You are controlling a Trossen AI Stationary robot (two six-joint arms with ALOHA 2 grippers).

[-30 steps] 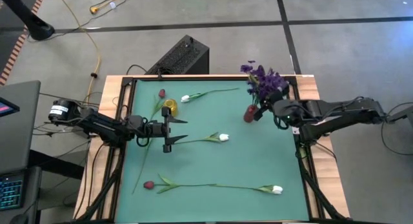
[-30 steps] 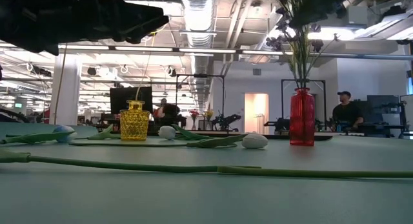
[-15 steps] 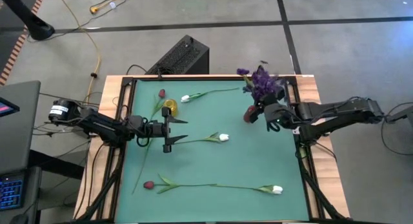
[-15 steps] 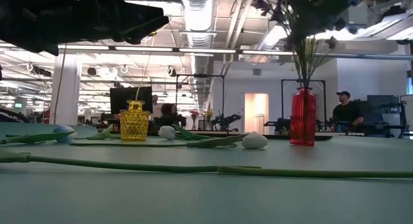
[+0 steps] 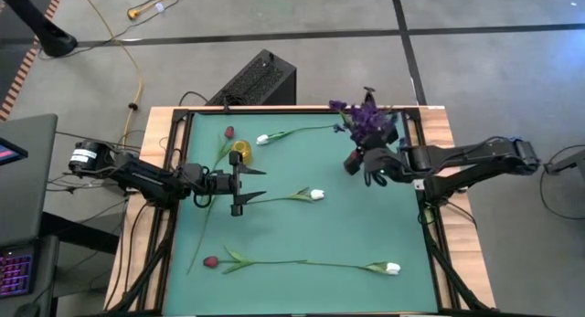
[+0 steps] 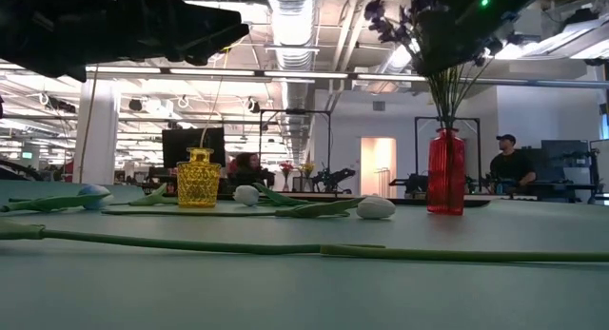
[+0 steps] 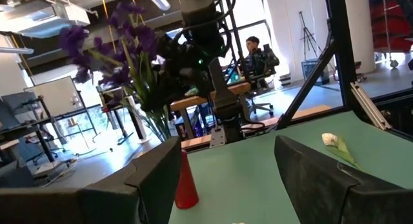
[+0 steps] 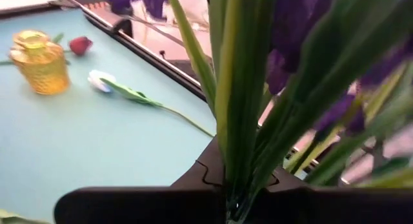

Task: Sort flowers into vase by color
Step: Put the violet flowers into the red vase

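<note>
Tulips (image 5: 315, 195) beside yellow vase (image 5: 240, 151)

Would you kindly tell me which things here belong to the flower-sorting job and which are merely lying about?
Job:
purple spray, held by the right gripper with stems in the red vase
yellow vase
white tulips
red tulips
left gripper, open, waiting

Lying about:
black box
yellow cable
</note>
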